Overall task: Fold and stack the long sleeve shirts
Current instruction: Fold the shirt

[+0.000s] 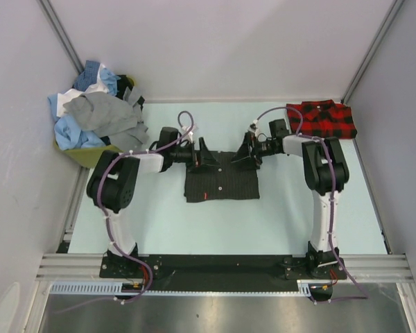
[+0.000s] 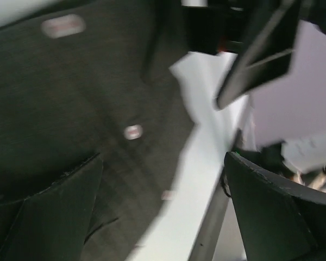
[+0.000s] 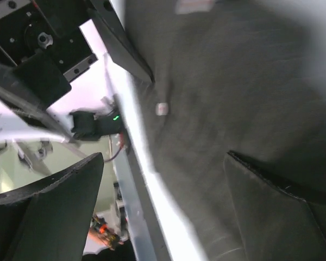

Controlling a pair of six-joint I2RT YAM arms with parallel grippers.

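A dark charcoal pinstriped shirt (image 1: 222, 182) lies folded into a rectangle at the table's middle, buttons up; it also fills the left wrist view (image 2: 87, 109) and the right wrist view (image 3: 233, 98). My left gripper (image 1: 206, 156) hovers open over its far left corner. My right gripper (image 1: 243, 154) hovers open over its far right corner. Neither holds cloth. A folded red-and-black plaid shirt (image 1: 322, 118) lies at the far right. A heap of blue, white and grey shirts (image 1: 97, 114) sits at the far left.
The heap rests in a yellow-green bin (image 1: 90, 149) at the table's far left corner. Grey walls close in the table (image 1: 159, 215) on three sides. A metal rail (image 1: 222, 267) runs along the near edge by the arm bases.
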